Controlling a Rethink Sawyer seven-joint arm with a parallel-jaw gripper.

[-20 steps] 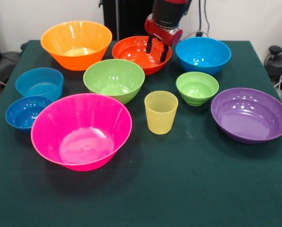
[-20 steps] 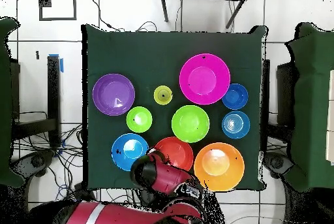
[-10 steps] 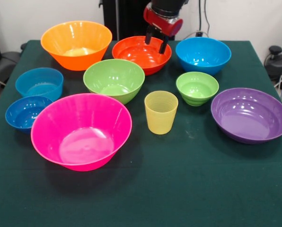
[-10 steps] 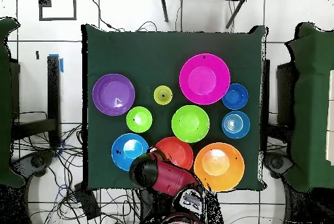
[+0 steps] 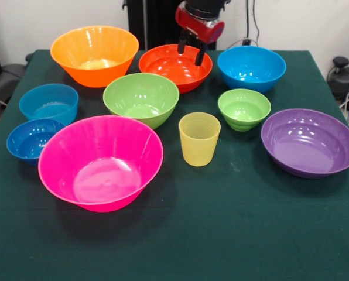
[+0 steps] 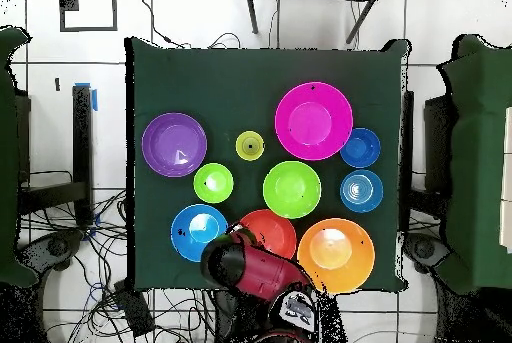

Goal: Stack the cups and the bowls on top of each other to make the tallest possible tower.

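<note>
Nine bowls and one cup stand apart on the green desk (image 5: 233,234), none nested in another.

Front view, left to right:
- Dark blue bowl (image 5: 33,139) at the near left, just beside the light-blue straight-sided bowl (image 5: 48,102) behind it.
- Large pink bowl (image 5: 101,161) nearest the camera, its rim overlapping the dark blue bowl's edge in the picture.
- Large orange bowl (image 5: 94,54) at the far left corner.
- Medium green bowl (image 5: 141,98) in the middle, between the orange and pink bowls.
- Red-orange bowl (image 5: 175,66) at the far side, just behind the medium green bowl.
- Yellow cup (image 5: 199,139) upright, near centre, between the medium green and small green bowls.
- Small green bowl (image 5: 244,108), just in front of the big blue bowl (image 5: 251,67).
- Purple bowl (image 5: 310,142) at the right, shallow and wide.

The hand (image 5: 191,51) hangs over the far rim of the red-orange bowl, its two dark fingers (image 5: 201,54) apart and holding nothing; the tips sit above the bowl, not touching it as far as can be seen. The big blue bowl stands close on its right, the orange bowl well off to its left.

Overhead view: the red arm (image 6: 255,269) covers the near edge of the red-orange bowl (image 6: 272,231); the hand itself is hidden beneath it.
</note>
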